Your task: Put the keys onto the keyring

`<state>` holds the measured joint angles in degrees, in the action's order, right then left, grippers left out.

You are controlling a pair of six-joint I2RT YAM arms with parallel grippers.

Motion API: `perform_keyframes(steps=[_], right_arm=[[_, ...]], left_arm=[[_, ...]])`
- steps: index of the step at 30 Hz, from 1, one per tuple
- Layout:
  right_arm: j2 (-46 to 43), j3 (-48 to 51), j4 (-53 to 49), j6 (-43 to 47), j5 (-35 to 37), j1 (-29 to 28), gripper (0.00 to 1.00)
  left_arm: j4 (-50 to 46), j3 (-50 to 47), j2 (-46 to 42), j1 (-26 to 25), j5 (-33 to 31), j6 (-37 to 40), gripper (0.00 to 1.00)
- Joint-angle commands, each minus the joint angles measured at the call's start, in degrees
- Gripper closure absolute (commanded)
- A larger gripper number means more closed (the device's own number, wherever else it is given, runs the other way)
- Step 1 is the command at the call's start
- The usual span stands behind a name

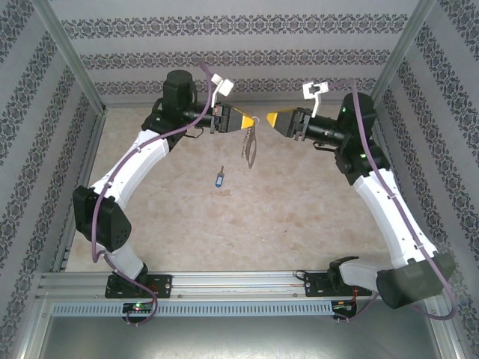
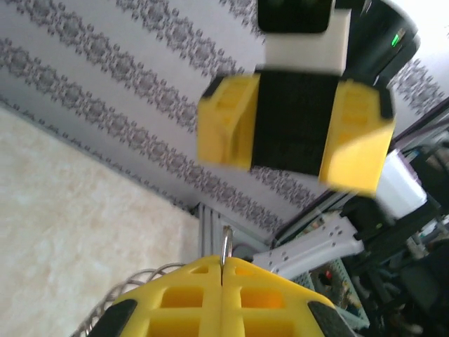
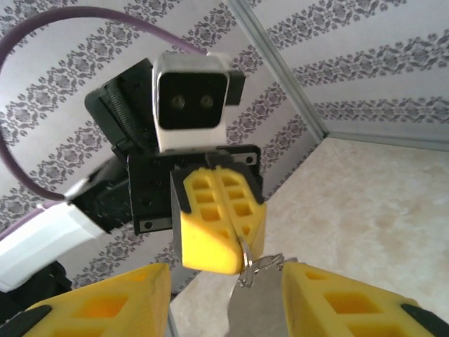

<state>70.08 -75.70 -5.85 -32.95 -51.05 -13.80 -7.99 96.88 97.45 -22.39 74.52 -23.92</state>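
Our left gripper (image 1: 251, 120) clenches the keyring (image 1: 249, 146) aloft, likely so we can thread it, our right gripper (image 1: 269, 118) stands released just beside it, and the blue key (image 1: 219, 178) lies on the desk (image 1: 299, 202) below.

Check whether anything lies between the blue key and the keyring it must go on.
Nothing visible does. The blue key lies alone on the table, apart from both grippers. The keyring hangs in the air from the shut left gripper, with the open right gripper facing it.
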Motion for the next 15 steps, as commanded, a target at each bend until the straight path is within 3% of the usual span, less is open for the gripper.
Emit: perform_keyframes(steps=[1, 10, 15], right_arm=[[0.91, -5.54, -12.02, 7.95, -4.51, 0.31, 0.54], [4.68, -8.98, -21.90, 13.56, -12.16, -1.20, 0.56], [5.87, -8.69, -25.24, 15.62, -13.00, -3.49, 0.57]], left_arm=[[-28.14, 5.48, -2.39, -0.21, -0.41, 27.12, 1.00], [-41.34, 7.57, -2.70, -2.63, -1.82, 38.26, 1.00], [-42.80, 8.28, -2.70, -3.77, -2.01, 39.04, 1.00]])
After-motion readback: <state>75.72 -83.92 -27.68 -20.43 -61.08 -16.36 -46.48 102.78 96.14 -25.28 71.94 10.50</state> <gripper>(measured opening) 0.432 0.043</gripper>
